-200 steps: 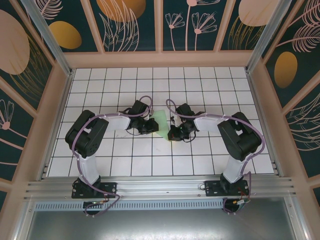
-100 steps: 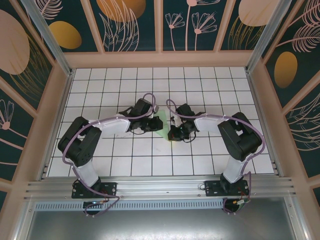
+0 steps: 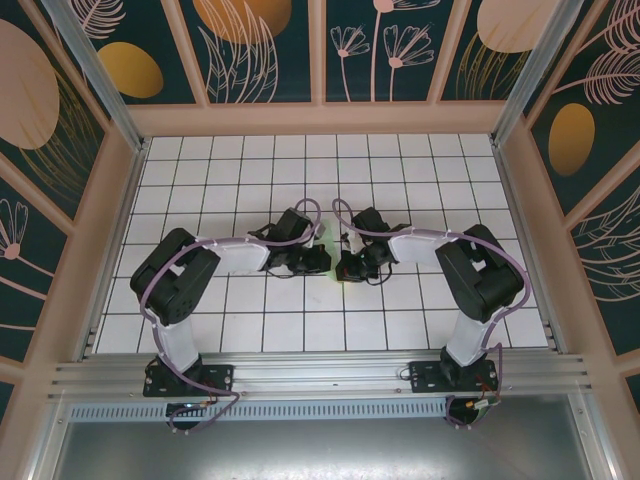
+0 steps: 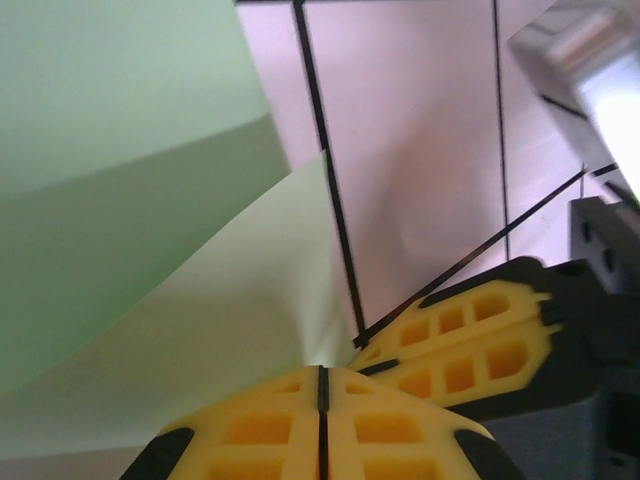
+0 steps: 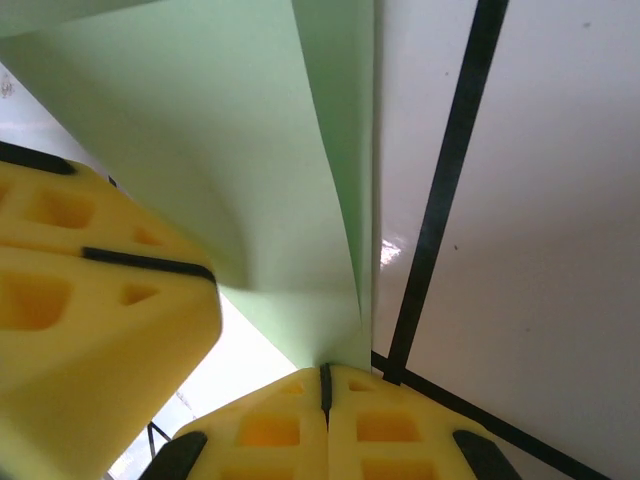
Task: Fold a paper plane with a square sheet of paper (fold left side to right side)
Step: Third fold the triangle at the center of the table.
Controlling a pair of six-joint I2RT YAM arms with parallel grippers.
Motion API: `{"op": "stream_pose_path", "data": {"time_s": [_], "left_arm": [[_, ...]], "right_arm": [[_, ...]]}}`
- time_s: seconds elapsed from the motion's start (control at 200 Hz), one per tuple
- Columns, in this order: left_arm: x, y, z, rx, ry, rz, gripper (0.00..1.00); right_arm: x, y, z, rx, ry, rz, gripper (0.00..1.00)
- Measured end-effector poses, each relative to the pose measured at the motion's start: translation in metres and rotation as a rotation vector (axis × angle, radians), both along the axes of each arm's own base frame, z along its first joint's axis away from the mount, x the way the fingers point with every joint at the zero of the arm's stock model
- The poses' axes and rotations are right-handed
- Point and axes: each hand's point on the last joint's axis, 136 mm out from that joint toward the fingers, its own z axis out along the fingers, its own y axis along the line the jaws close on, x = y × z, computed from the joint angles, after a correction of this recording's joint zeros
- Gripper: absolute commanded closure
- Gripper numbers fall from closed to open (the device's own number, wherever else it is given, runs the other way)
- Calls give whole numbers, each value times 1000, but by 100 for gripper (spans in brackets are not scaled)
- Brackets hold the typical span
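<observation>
In the left wrist view the pale mint-green square sheet of paper point(image 4: 150, 250) rises in folded layers. Its lower corner runs into the seam of my left gripper point(image 4: 322, 372), whose yellow pads are pressed together on it. My right gripper point(image 5: 325, 370) is likewise shut on a corner of the sheet point(image 5: 250, 170), which curves up and away from its pads. Seen from above, the left gripper point(image 3: 320, 262) and right gripper point(image 3: 346, 268) meet almost tip to tip mid-table, and they hide nearly all the paper. The paper plane is not formed; I see only folded sheet.
The white gridded table point(image 3: 400, 170) has a wooden frame with patterned walls around it. Each wrist view has the other gripper's yellow fingers close by: the right one's fingers point(image 4: 470, 335) and the left one's fingers point(image 5: 90, 300). Both arms fold in toward the table's centre.
My left gripper has swung right until it meets the right gripper, carrying its side of the paper over. The green patch between them is now narrower. The right arm has held still.
</observation>
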Motion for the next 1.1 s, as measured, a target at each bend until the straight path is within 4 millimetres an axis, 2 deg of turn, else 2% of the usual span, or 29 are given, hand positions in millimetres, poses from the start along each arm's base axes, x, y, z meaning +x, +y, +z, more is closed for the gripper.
{"op": "stream_pose_path", "data": {"time_s": [0.28,0.896,1.101], "left_arm": [[-3,3,-13,3,7,6,95],[1,6,-15,26,-11,25,98],[14,23,-16,30,-23,55,97]], "right_arm": [[0,0,0,-1,1,0,100],[0,-2,-1,-11,1,1,100],[0,-2,-1,-11,1,1,100]]}}
